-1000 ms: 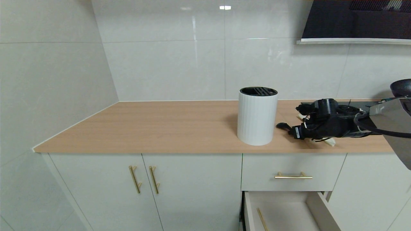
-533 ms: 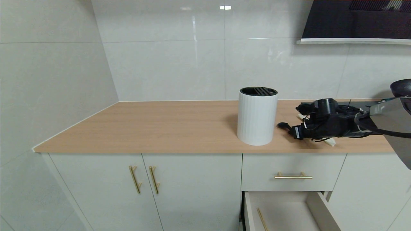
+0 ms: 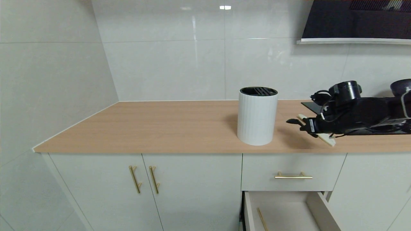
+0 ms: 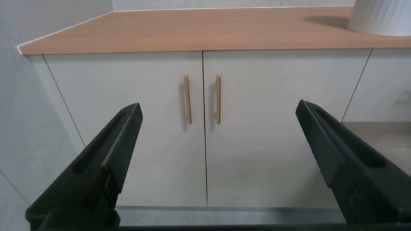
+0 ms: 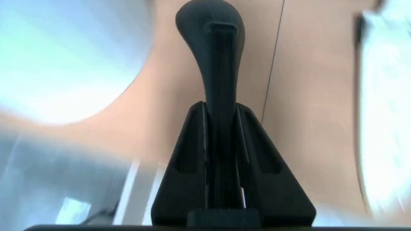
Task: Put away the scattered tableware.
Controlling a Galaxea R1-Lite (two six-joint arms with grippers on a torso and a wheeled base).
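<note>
At 9 o'clock of my right gripper [image 3: 305,125], the white holder [image 3: 257,117] blocks the way; the black handle [image 3: 291,121] I clamp points into the narrow gap. Past the holder the countertop [image 3: 160,128] gives wide passage. At 6 o'clock, the open drawer [image 3: 316,208] juts out.

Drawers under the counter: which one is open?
The lower drawer; it is pulled out, while the upper drawer with the gold handle sits shut.
</note>
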